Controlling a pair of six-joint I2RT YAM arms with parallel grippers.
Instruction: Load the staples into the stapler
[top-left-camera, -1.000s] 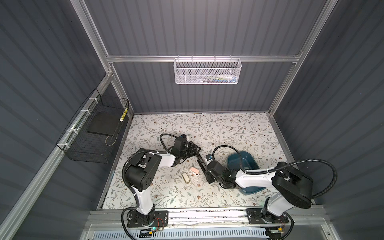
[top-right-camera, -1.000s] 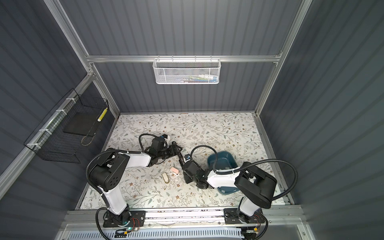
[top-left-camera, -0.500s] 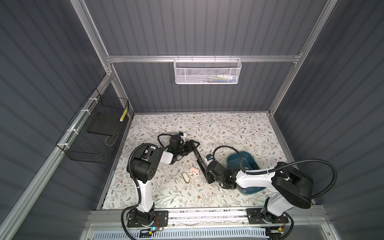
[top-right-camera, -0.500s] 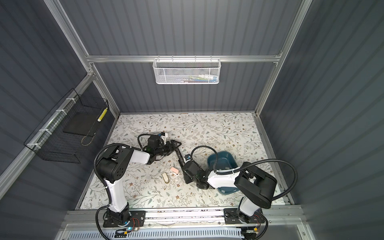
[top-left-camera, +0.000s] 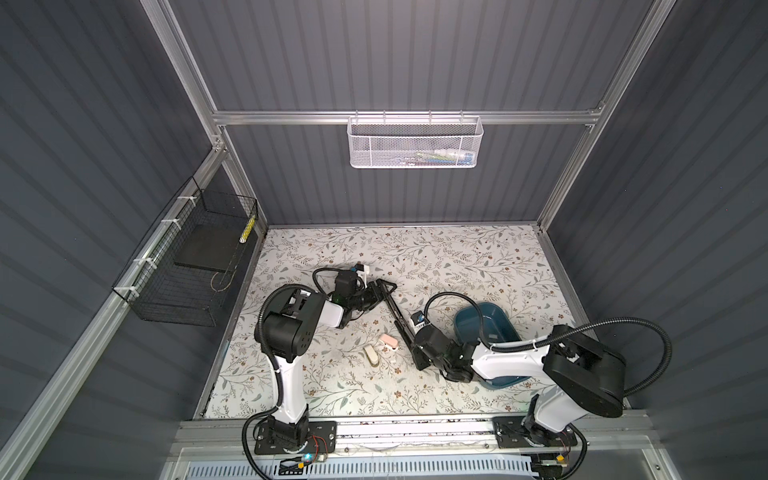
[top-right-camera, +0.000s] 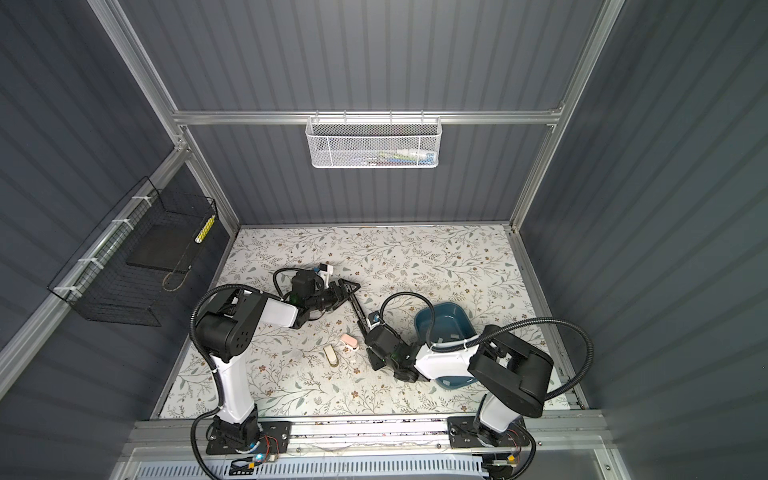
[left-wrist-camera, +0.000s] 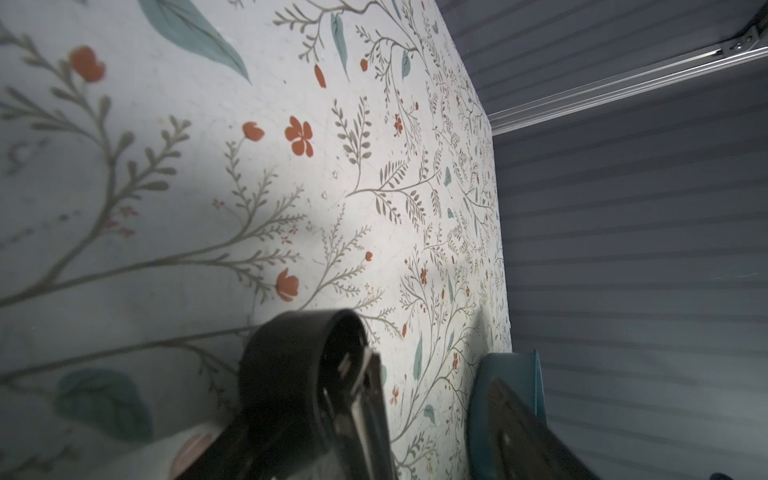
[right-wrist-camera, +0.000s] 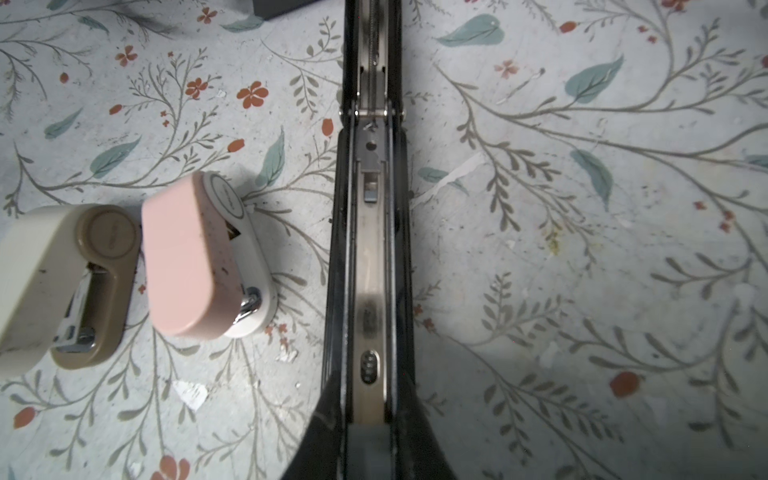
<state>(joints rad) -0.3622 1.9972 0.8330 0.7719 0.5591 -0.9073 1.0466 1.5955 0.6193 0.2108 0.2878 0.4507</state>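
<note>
A long black stapler (top-left-camera: 400, 322) (top-right-camera: 360, 311) lies opened flat on the floral table, its metal rail (right-wrist-camera: 371, 249) facing up. My right gripper (right-wrist-camera: 372, 415) (top-left-camera: 418, 360) is shut on its near end. The stapler's rounded far end (left-wrist-camera: 299, 374) sits between the fingers of my left gripper (left-wrist-camera: 374, 449) (top-left-camera: 384, 289). That gripper is open, and one finger (left-wrist-camera: 519, 436) stands clear of the stapler. A small pale grey strip that looks like staples (top-left-camera: 493, 336) (top-right-camera: 454, 336) lies inside the blue bin (top-left-camera: 465, 322).
A small pink stapler (right-wrist-camera: 187, 257) (top-left-camera: 388, 341) and a small beige stapler (right-wrist-camera: 54, 270) (top-left-camera: 371, 355) lie just left of the black one. The blue bin (top-right-camera: 424, 324) sits behind my right arm. A black wire basket (top-left-camera: 187, 266) hangs on the left wall and a white one (top-left-camera: 415, 143) on the back wall.
My left arm has swung its elbow and gripper a little toward the back, at the stapler's far end. The right arm and the stapler's near end have not moved.
</note>
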